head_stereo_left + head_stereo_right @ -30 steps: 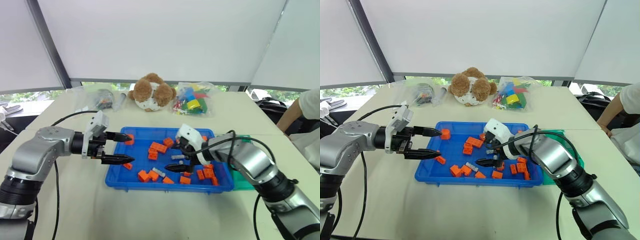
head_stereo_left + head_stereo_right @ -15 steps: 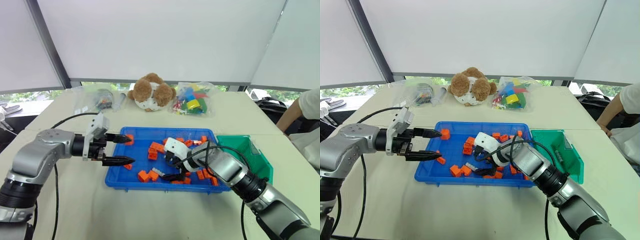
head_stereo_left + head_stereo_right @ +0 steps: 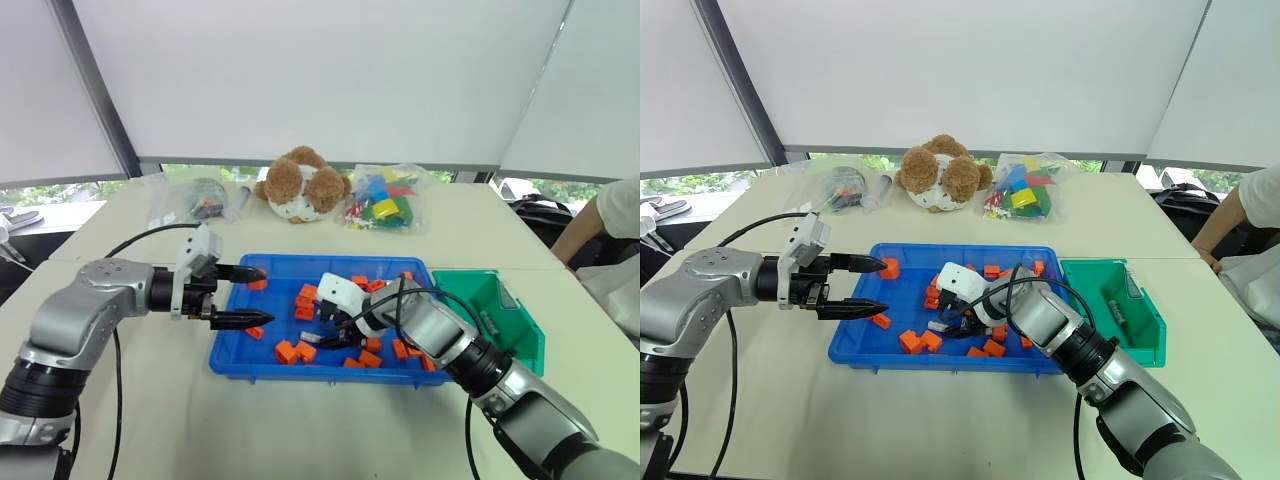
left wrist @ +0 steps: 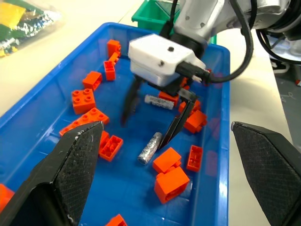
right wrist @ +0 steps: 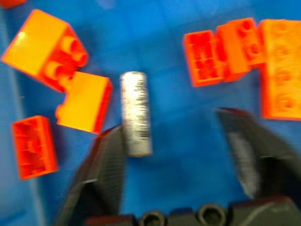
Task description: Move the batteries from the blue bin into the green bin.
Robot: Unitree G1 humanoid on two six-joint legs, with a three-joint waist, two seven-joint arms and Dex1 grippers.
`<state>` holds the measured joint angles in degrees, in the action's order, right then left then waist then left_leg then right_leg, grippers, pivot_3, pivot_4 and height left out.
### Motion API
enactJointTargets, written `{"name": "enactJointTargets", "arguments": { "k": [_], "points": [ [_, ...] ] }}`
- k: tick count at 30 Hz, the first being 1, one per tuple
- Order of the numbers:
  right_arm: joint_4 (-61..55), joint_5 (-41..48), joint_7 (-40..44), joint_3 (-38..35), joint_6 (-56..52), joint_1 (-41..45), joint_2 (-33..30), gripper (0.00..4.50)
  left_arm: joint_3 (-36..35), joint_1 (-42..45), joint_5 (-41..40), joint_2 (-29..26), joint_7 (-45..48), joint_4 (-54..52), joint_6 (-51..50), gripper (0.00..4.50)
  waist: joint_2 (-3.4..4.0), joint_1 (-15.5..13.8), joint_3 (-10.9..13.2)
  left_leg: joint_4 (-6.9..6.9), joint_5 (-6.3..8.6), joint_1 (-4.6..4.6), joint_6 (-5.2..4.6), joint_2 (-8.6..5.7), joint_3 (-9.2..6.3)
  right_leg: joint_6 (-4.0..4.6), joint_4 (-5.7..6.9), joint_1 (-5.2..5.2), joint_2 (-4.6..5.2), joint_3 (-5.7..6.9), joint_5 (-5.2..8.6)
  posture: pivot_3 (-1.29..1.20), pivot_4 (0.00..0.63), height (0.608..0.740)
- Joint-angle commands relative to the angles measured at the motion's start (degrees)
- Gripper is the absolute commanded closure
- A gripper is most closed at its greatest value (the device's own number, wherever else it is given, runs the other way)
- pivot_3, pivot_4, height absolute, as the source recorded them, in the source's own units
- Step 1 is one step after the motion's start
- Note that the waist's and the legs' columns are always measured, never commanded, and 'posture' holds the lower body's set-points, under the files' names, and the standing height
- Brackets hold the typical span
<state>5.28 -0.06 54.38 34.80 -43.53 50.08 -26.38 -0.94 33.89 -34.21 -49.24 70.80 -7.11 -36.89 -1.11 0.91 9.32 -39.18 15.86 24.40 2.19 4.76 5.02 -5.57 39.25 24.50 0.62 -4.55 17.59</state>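
You have the right gripper (image 4: 153, 120) low in the blue bin (image 4: 221, 155), jaws apart, astride one battery (image 4: 149, 147) (nothing gripped). Another battery (image 4: 159, 101) remains; the green bin (image 3: 1145, 330), centre-right, awaits. The left gripper (image 3: 245, 296) stands wide.

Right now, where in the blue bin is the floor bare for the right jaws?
Bare blue floor around the battery, between the right gripper and the left-hand orange blocks. Crowded: blocks beside the battery and behind the gripper.
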Motion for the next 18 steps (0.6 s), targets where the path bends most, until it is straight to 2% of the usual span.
{"name": "enactJointTargets", "arguments": {
  "k": [1, 3, 7, 12, 15, 18],
  "points": [
    [0.1, -0.1, 1.6, -0.4, -0.8, -0.6, -0.1, 3.43, -1.1, 0.2, 0.3, -0.1, -0.4, -1.2, 1.2, 0.0, 0.0, 0.0, 0.0, 0.0, 0.0, 0.0, 0.0, 0.0, 0.0, 0.0, 0.0, 0.0, 0.0, 0.0, 0.0, 0.0, 0.15, 0.733],
    [-0.1, -0.3, 2.0, -0.6, -0.7, -0.7, -0.4, 4.4, -1.1, 0.2, 0.3, 0.0, -0.6, -1.3, 1.3, 0.0, 0.0, 0.0, 0.0, 0.0, 0.0, 0.0, 0.0, 0.0, 0.0, 0.0, 0.0, 0.0, 0.0, 0.0, 0.0, 0.0, 0.15, 0.733],
    [-3.3, 1.1, 2.0, -4.2, -3.6, -0.1, -1.4, 4.49, -1.0, 0.1, 0.3, 0.1, -0.8, -1.4, 1.4, 0.0, 0.0, -0.1, 0.0, 0.0, 0.0, 0.0, 0.0, 0.0, 0.0, 0.0, 0.0, 0.0, 0.0, 0.0, 0.0, 0.0, 0.15, 0.733],
    [-15.3, 5.7, 1.4, -16.6, -11.3, -0.1, -7.7, 4.49, -0.9, 0.2, 0.2, 0.5, -0.9, -1.3, 1.4, 0.0, 0.02, -0.3, 0.0, 0.0, 0.0, 0.04, 0.0, -0.01, 0.01, 0.0, -0.02, 0.01, 0.03, 0.0, 0.0, 0.0, 0.15, 0.733],
    [-21.1, 7.7, 0.8, -28.7, -16.9, -1.6, -17.0, 4.49, -0.4, 0.7, 0.3, 1.1, -0.5, -0.6, 1.6, 0.0, 0.02, -0.6, 0.0, 0.01, 0.0, 0.05, 0.0, -0.02, -0.02, 0.0, -0.02, 0.01, 0.03, 0.03, 0.0, 0.0, 0.15, 0.733],
    [-23.0, 8.1, 0.2, -34.4, -18.0, -5.5, -25.1, 4.49, 0.0, 1.1, 0.5, 1.5, 0.1, 0.0, 1.8, 0.0, 0.0, -0.5, 0.0, 0.01, 0.01, 0.06, -0.01, -0.03, -0.01, 0.0, -0.11, -0.01, 0.04, 0.02, 0.0, 0.0, 0.15, 0.733]
  ]
}}
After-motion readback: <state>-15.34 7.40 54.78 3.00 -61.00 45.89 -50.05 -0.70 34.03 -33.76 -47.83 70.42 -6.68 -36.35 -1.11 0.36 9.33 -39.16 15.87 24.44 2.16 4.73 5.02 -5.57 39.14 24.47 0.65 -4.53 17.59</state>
